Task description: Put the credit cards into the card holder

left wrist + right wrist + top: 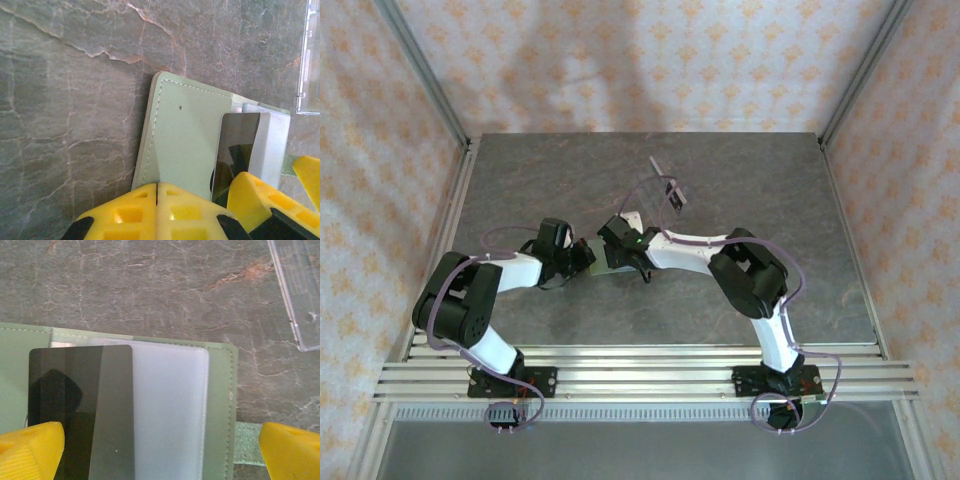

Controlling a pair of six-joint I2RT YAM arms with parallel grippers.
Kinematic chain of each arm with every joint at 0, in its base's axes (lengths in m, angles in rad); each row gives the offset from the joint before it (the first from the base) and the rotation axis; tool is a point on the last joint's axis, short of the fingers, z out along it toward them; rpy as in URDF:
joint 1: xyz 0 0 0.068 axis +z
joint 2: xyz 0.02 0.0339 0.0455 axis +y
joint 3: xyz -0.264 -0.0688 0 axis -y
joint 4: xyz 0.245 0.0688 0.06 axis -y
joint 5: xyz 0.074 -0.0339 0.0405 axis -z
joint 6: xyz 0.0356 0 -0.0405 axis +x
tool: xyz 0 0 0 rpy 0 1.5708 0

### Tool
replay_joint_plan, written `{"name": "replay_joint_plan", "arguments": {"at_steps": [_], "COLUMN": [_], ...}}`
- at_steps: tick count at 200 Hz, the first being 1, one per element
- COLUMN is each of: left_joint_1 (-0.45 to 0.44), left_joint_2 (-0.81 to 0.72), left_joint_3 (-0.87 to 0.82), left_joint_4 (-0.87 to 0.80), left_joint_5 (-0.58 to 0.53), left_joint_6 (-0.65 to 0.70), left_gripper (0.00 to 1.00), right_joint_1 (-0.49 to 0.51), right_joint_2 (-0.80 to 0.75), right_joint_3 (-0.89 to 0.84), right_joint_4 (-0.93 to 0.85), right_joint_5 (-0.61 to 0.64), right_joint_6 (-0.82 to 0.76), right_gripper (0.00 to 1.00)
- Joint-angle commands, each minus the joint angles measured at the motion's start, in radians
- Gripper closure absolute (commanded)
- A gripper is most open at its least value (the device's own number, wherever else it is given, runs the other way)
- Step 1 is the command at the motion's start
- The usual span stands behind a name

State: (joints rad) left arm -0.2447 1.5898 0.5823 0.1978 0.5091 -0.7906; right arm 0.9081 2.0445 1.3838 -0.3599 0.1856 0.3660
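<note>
Right wrist view: the right pincer [160, 447] stands wide open and empty over the card [80, 405], partly inside the holder [220, 405] at the middle of the bench [770, 190]. The left pincer [156, 192] is closed at the holder's edge. A crooked push could jam the card.

The grey, marble-veined tabletop [520, 190] carries a sage-green card holder [185, 130] lying open and flat near its middle, with a clear plastic stand [300, 285] near it, not touching.
</note>
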Motion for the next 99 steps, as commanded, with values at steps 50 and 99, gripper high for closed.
{"name": "replay_joint_plan", "arguments": {"at_steps": [50,99], "left_joint_1": [-0.070,-0.070], "left_joint_2": [-0.031,-0.067], "left_joint_3": [-0.068,-0.081], "left_joint_4": [-0.089,-0.084], "left_joint_5": [-0.009,-0.001], "left_joint_6": [-0.047,-0.072], "left_gripper": [1.00,1.00], "right_joint_1": [-0.005,-0.007], "right_joint_2": [-0.059,-0.025], "right_joint_3": [0.035,0.039], "right_joint_4": [-0.019,-0.032], "right_joint_5": [-0.094,-0.073], "right_joint_6": [-0.080,-0.091], "right_gripper": [0.01,0.01]}}
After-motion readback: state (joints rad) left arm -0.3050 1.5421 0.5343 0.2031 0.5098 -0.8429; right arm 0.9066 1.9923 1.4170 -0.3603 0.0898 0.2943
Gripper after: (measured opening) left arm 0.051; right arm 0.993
